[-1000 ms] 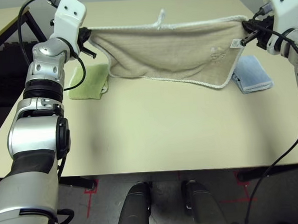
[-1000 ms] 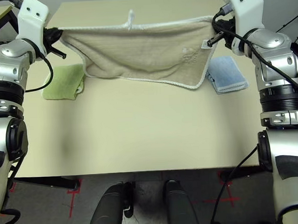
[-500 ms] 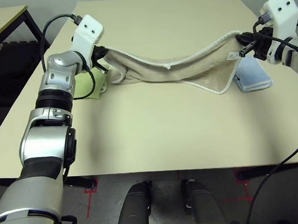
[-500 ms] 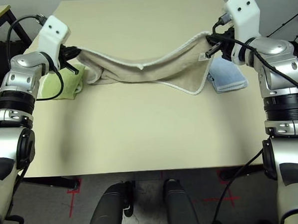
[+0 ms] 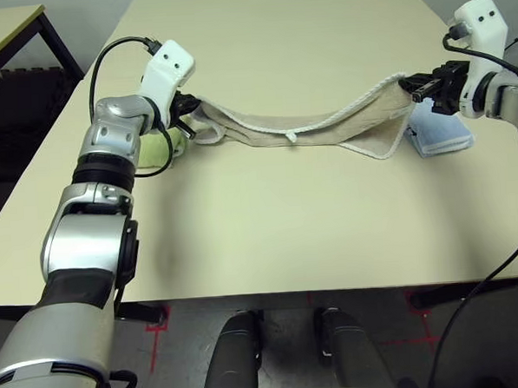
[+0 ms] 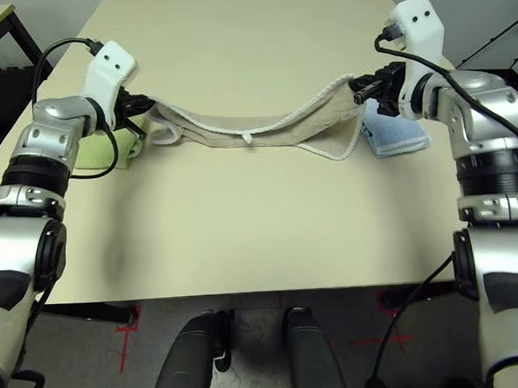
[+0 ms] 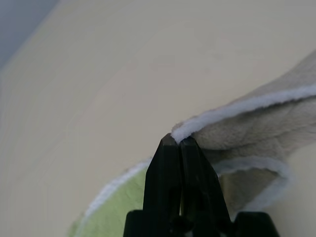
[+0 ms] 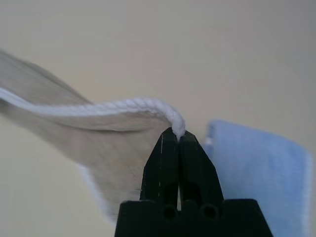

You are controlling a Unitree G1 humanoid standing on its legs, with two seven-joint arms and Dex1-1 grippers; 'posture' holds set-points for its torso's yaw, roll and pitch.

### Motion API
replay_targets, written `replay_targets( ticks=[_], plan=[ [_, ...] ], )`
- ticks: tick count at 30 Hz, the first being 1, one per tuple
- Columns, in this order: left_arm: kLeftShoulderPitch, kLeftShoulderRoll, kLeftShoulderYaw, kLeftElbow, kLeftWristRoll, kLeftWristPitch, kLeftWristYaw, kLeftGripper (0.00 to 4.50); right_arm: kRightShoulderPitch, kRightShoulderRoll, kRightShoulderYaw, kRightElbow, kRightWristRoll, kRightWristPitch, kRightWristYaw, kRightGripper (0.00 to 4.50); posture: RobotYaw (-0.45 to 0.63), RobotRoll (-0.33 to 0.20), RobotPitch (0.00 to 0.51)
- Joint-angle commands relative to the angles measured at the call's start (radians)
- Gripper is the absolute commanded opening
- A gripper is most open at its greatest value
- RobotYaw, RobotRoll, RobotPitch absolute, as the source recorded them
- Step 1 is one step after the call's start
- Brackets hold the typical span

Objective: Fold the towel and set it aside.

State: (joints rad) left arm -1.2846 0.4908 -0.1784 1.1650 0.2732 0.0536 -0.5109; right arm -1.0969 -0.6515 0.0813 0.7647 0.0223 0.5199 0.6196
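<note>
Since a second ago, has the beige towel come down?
Yes. The beige towel, pinched by both pincers, has dropped from hanging above the table to sagging onto it, between the green towel and blue towel.

Both my arms are stretched out forward, one per side, silver forearms angling inward a bit. Left hand (image 7: 177,141) has its black fingers pinched tight together, and right hand (image 8: 177,136) is clamped the same way, both aiming slightly downward.

I bring my left gripper (image 5: 187,105) and right gripper (image 5: 408,85) lower; the towel (image 5: 325,125) no longer hangs stretched, its middle now sagging onto the table (image 5: 269,219).
</note>
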Motion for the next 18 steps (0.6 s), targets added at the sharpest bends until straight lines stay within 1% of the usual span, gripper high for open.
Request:
replay_targets(
  ticks=[1, 4, 6, 12, 15, 18],
  plan=[
    [-0.052, -0.024, -0.03, 0.081, 0.061, -0.076, 0.15, 0.01, -0.081, 0.028, 0.043, 0.198, -0.111, -0.204, -0.128, 0.0, 0.05, 0.0, 0.18],
    [-0.093, -0.04, -0.033, 0.119, 0.085, -0.116, 0.261, 0.01, -0.16, 0.05, 0.05, 0.332, -0.172, -0.343, -0.259, 0.0, 0.05, 0.0, 0.18],
    [-0.125, -0.044, -0.019, 0.134, 0.083, -0.135, 0.331, 0.01, -0.211, 0.049, 0.055, 0.401, -0.215, -0.428, -0.366, 0.0, 0.05, 0.0, 0.18],
    [-0.207, -0.028, 0.003, 0.15, 0.09, -0.209, 0.556, 0.01, -0.314, 0.018, 0.054, 0.499, -0.295, -0.589, -0.62, 0.0, 0.03, 0.0, 0.178],
    [-0.228, -0.015, -0.001, 0.149, 0.105, -0.262, 0.645, 0.01, -0.334, 0.006, 0.051, 0.511, -0.316, -0.666, -0.687, 0.0, 0.03, 0.0, 0.179],
    [-0.224, -0.009, 0.0, 0.15, 0.109, -0.291, 0.689, 0.01, -0.332, 0.011, 0.05, 0.516, -0.324, -0.709, -0.688, 0.0, 0.04, 0.0, 0.182]
  ],
)
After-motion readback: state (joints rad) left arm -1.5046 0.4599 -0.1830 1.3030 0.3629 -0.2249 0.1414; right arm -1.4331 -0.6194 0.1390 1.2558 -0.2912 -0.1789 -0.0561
